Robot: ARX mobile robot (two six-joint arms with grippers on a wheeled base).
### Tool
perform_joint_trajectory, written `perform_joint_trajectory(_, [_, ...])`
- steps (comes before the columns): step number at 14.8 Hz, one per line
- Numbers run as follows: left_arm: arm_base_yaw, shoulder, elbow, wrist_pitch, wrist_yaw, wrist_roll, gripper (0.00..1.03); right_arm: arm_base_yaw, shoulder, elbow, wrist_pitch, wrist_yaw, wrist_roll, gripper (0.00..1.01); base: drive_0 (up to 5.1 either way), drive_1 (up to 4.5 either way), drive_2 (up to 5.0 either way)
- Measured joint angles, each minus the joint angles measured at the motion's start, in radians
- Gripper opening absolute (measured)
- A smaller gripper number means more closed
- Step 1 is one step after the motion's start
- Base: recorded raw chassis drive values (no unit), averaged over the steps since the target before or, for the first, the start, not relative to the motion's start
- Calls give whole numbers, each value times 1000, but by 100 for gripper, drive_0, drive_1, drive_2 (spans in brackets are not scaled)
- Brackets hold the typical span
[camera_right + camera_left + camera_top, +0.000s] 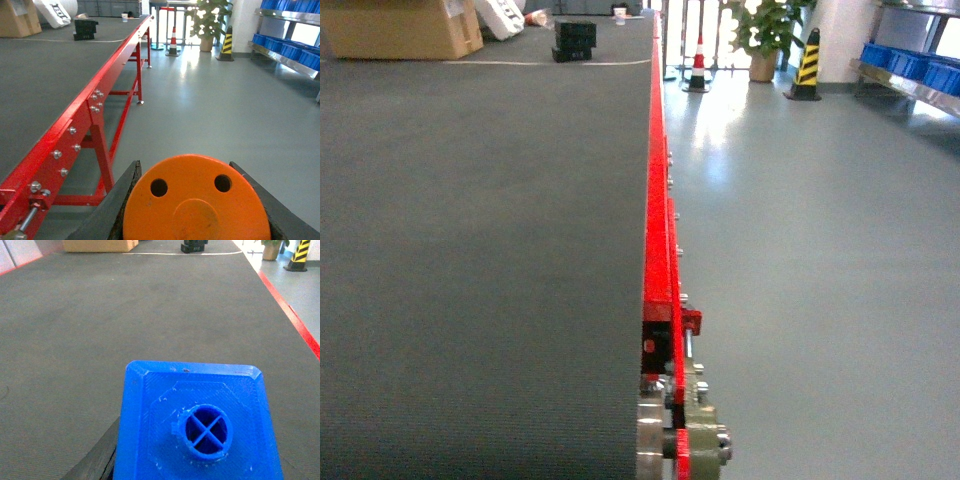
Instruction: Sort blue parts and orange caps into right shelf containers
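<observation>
In the left wrist view, a blue part (197, 425) filled the lower frame, its round stud facing the camera, held in the left pincer (150, 460), of which only one dark finger (97, 460) showed at lower left; the grey belt of the tabletop (125, 315) lay beneath. In the right wrist view, an orange cap (196, 200), flat top with two dark holes toward the lens, sat clamped between both dark fingers (112, 205) of the right pincer (196, 210), out past the red frame rail (100, 95) and above the floor (210, 100).

Step in hand, as judged: both pieces were picked and in carriage, neither yet deposited. The next move called for travel across the open floor to the right shelf (910, 85), then a lowering of each piece into its own container (915, 62), with the release held until a pincer stood above a rim.

The head view alone showed neither pincer nor either piece, but did show the belt, the rail, the striped post (808, 62) and the traffic cone (698, 65). The right wrist view alone showed the table legs and both shelf tiers with their blue bins.
</observation>
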Motion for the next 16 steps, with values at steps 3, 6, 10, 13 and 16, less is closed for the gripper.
perform_joint_trajectory(3, [0,-2,0,3,0,0,45,0,0,0,0,0,0,44,501,-237,-237])
perform_joint_trajectory(6, [0,-1,0,-3,0,0,45,0,0,0,1,0,0,44,502,-237,-237])
perform_joint_trajectory(10, [0,-2,0,1,0,0,45,0,0,0,2,0,0,44,499,-237,-237])
perform_joint_trajectory(13, [0,-1,0,-1,0,0,45,0,0,0,-1,0,0,44,506,-230,-230])
perform_joint_trajectory(16, [0,-2,0,0,0,0,45,0,0,0,-1,0,0,44,500,-236,-236])
